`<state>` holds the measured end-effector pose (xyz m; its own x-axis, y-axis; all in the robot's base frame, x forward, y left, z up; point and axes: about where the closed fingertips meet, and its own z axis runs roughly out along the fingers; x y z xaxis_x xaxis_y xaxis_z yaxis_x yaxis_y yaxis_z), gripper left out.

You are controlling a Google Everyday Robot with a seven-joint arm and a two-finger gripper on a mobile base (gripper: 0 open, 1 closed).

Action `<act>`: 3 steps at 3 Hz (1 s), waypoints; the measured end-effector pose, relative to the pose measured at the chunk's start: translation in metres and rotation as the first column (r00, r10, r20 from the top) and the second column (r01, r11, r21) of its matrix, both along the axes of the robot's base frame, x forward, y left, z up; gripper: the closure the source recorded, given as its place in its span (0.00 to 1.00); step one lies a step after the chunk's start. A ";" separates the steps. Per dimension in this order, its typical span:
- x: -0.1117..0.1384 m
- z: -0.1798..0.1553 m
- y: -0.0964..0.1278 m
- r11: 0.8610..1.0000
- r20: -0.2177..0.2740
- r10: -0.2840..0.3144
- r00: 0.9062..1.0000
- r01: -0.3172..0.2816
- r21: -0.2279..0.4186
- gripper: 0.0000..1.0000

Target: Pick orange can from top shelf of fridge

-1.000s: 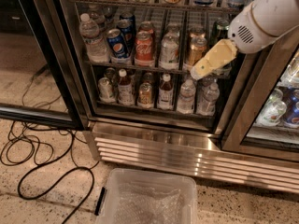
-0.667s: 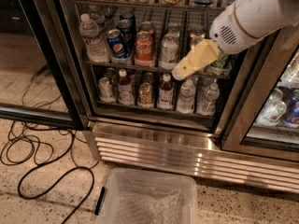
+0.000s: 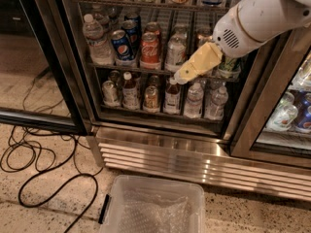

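Since a second ago the gripper (image 3: 181, 75) has swung toward 9 o'clock across the open fridge (image 3: 160, 149), and its tan tip now hangs in front of the rack (image 3: 131, 68) that carries the red Coca-Cola can (image 3: 149, 50) and the Pepsi can (image 3: 121, 43). Whether the claw is spread or pressed together cannot be told. The orange can (image 3: 203, 35) stands on that same rack at the tip's 1 o'clock, largely hidden behind the gripper and apart from its tip.
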<state>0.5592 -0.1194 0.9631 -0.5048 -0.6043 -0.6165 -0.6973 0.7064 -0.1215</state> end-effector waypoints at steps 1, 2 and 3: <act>0.005 -0.009 0.019 0.999 0.053 -0.047 0.997 0.048 -0.006 0.00; 0.015 -0.005 0.022 0.997 0.088 -0.080 0.993 0.077 0.030 0.00; 0.015 -0.005 0.022 0.997 0.088 -0.080 0.993 0.077 0.030 0.00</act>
<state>0.5738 -0.0976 0.9585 -0.4921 -0.5475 -0.6769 -0.6266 0.7625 -0.1612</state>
